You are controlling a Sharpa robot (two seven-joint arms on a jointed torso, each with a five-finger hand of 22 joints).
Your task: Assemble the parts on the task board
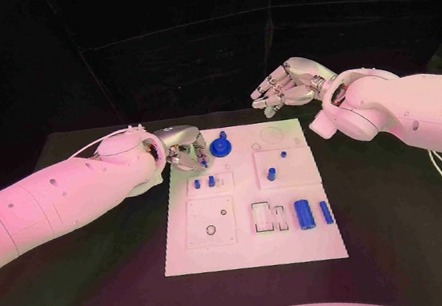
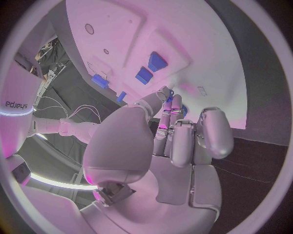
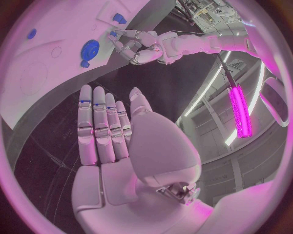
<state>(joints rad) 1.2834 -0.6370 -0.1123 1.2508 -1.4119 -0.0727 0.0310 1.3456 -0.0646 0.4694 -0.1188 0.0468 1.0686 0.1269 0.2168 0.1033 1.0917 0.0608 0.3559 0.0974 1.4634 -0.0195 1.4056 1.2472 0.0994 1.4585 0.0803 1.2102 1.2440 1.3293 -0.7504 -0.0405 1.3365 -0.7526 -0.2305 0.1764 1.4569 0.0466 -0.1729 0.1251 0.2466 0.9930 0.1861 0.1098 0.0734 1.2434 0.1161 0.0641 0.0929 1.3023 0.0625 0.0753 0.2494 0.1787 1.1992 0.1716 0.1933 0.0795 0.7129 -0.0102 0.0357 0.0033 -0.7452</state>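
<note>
Plainly the left hand [image 1: 184,149] was the nearer one. It hung over the far left corner of the board [image 1: 192,258], fingers [image 2: 177,127] curled downward toward the plate, and just beside it, toward the board's middle, stood the blue gear [image 1: 220,147]. Nearer the robot from those fingertips stood two small blue pegs [image 1: 204,182], close under the hand. From the left wrist the fingers looked drawn together, but I could not tell whether anything was pinched between them.

The right hand [image 1: 292,82] was well away, raised beyond the board's far edge, part open with the fingers together and slightly bent, holding nothing; its wrist view showed the palm bare [image 3: 116,131].

Two blue cylinders [image 1: 314,214] lay on the near right part of the board, their long axes running away from the robot, well apart from either hand. Another short peg [image 1: 272,174] stood right of centre.

My guess was that whatever came next belonged to the left hand, with the gear and pegs within its reach.
</note>
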